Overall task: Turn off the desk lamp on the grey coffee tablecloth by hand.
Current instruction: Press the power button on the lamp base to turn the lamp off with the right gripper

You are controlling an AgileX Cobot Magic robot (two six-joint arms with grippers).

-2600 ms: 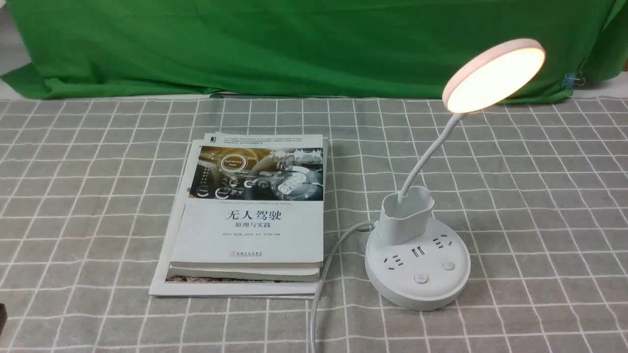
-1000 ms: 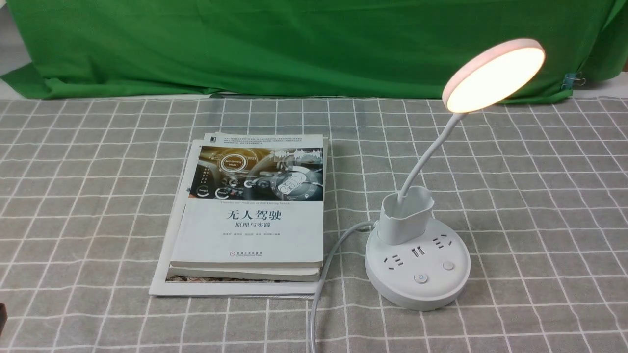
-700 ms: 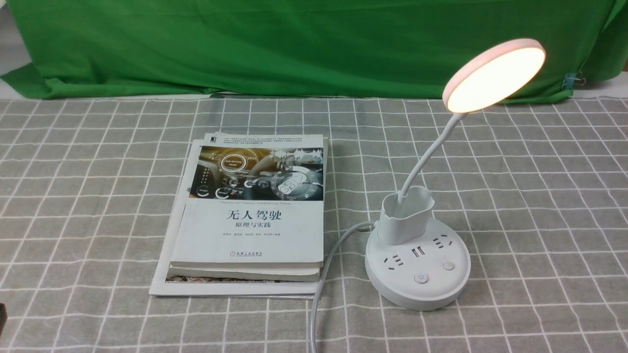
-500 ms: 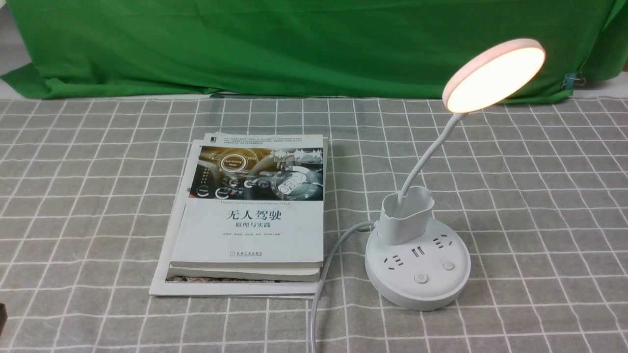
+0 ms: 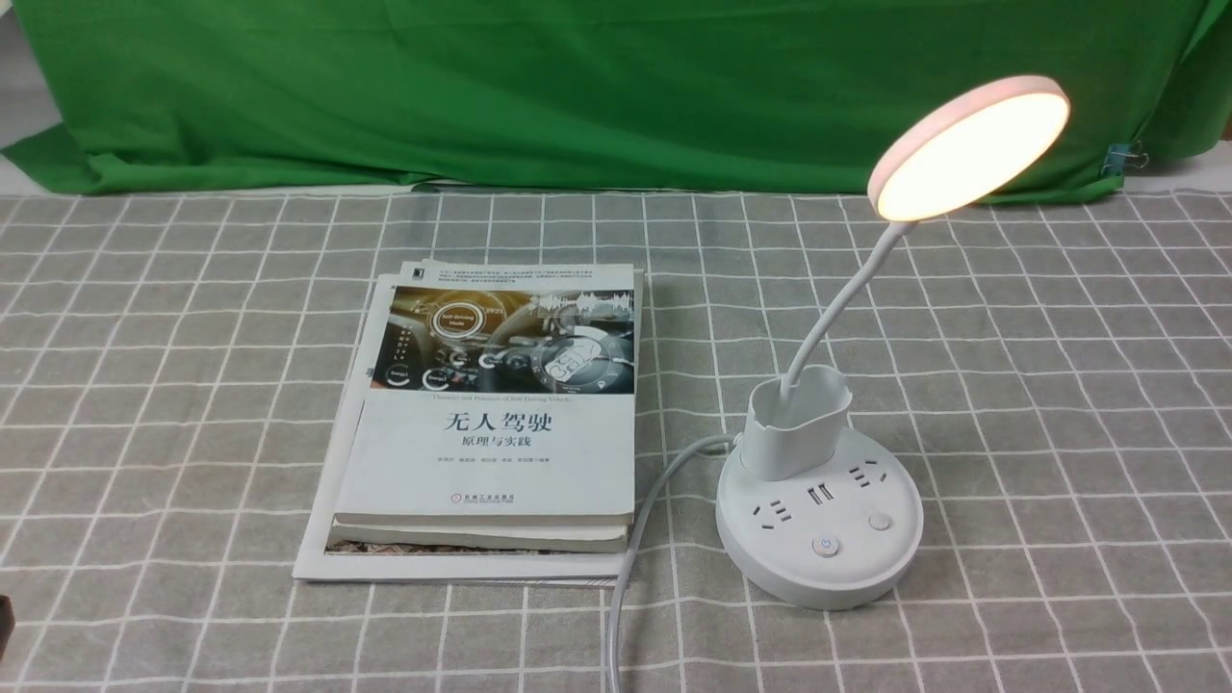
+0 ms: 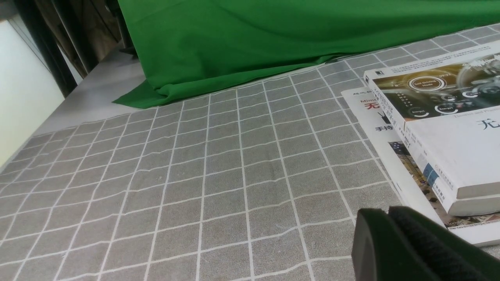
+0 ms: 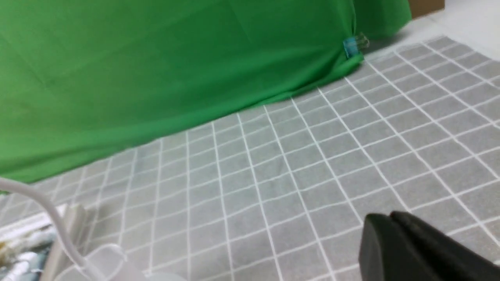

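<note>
The grey coffee tablecloth (image 5: 144, 385), crossed by thin white lines, covers the table. A stack of books (image 5: 491, 452) lies flat on it, a white-covered volume on top of another book and a wider thin booklet.

The left gripper (image 6: 387, 212) sits left of the books and nearer the robot. Its own camera shows its two black fingers (image 6: 414, 242) pressed together, clenched on themselves, well above the cloth. They do not touch the cloth.

Behind the books, at the far edge of the tablecloth, hangs a plain green backdrop cloth (image 5: 577, 87).

Just beside the books' right edge a white cord (image 5: 635, 520) runs toward the robot.

The desk lamp (image 5: 799, 433) stands upright on the tablecloth to the right of the books, near their front right corner but apart from them. Its round base (image 5: 770, 568) carries sockets and two round buttons (image 5: 825, 547). A small pen cup (image 5: 797, 428) rises from the back of the base. A thin neck (image 5: 837, 308) curves up and away from the books to a round head (image 5: 972, 144), which glows warm white.

The right gripper (image 7: 389, 216) is on the far side of the lamp from the books and shows only in its own camera. Its black fingers (image 7: 414, 238) are closed on each other above the cloth.

Farthest right of the books, a blue clip (image 5: 1121, 157) pinches the backdrop.
</note>
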